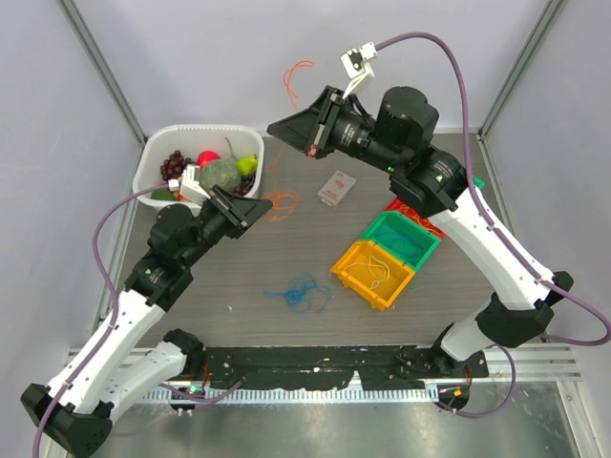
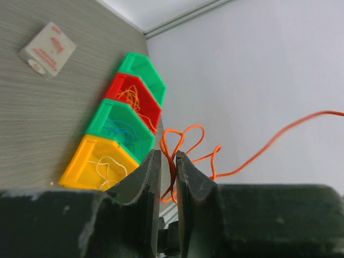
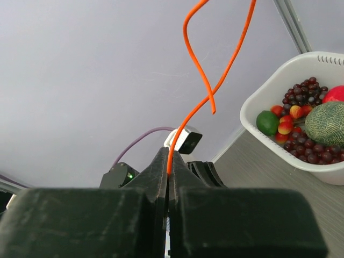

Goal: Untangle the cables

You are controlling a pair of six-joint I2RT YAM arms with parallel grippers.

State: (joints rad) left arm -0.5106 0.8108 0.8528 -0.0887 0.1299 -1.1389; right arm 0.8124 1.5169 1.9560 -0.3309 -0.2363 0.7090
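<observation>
- Left gripper [image 2: 167,157] fills the near foreground of its wrist view. Jaws are drawn narrow with orange cable [image 2: 183,133] loops bunched between them. Can't tell if they actually bite.
- Right gripper [image 3: 169,160] is clenched on one strand of that cable. The strand exits the tips and crosses itself just above.
- Cable is off the table [image 1: 239,277], strung between both grippers around 11 o'clock in the top view. Free tail shows against the back wall [image 1: 239,57] at 12.
- Risk: if the arms pull apart with those loops at the left jaws, I'd expect it to cinch into a knot rather than open.
- Risk: if the left jaws aren't seated, the loops likely slip out and drop in a heap.
- Top view only: blue cable [image 1: 301,291] loose on the table at 6 o'clock. Both sets of jaws are in view past the wrists.
- Left wrist and top view: red bin [image 2: 114,92] holds orange-yellow wire [image 2: 131,97], and yellow bin [image 2: 75,169] in the same row holds white wire [image 2: 107,166].
- Right wrist only: fruit basket [image 3: 245,114] close up at 3 o'clock.
</observation>
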